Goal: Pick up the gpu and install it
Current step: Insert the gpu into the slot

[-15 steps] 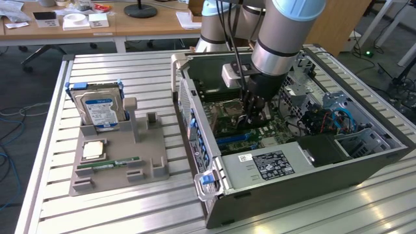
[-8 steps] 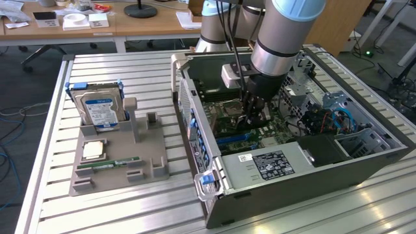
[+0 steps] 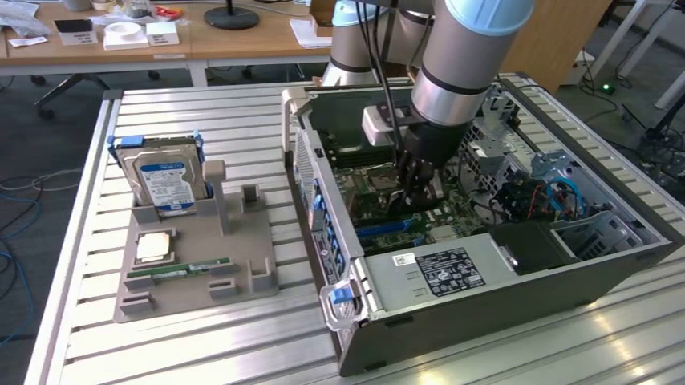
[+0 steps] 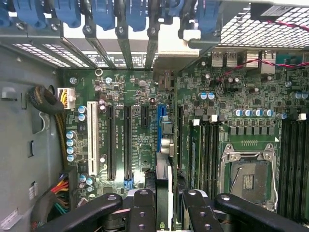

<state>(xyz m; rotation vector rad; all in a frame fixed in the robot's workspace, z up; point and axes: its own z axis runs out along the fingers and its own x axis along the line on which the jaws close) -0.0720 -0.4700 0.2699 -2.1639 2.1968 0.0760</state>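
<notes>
Gripper (image 4: 166, 197) is pinching the gpu (image 4: 164, 166). Fingers (image 4: 143, 203) are pressing on both flat faces, with the card sitting edge-on between them and the jaws part-closed to card thickness. The card is hanging inside the case (image 3: 482, 321), over the motherboard (image 4: 130, 87), lining up with the blue slot (image 4: 161, 121). Its silver bracket (image 4: 175, 48) is pointing at the rear openings under the blue latches (image 4: 104, 12). Can't tell whether the edge contacts are touching the slot.

Handling, my read:
- It's looking light, stiff and thin.
- It's fragile: bare components and edge contacts, so it won't be taking bending or side load.
- The faces look smooth, so it's probably prone to pivoting in a two-finger pinch.
- The best hold is what's being used: across the faces at the upper edge, clear of the contacts and bracket.

Pose, exterior view: the arm (image 3: 460, 72) is reaching down from 12 o'clock. The wrist is pointing straight down, with the tool standing vertical inside the open case near the picture's centre.

The tray (image 3: 192, 297) is sitting at 9 o'clock from the gripper, well apart. It's carrying the hard drive (image 3: 166, 180) at its 12 o'clock end and the RAM stick (image 3: 176, 271) toward 6 o'clock.
</notes>
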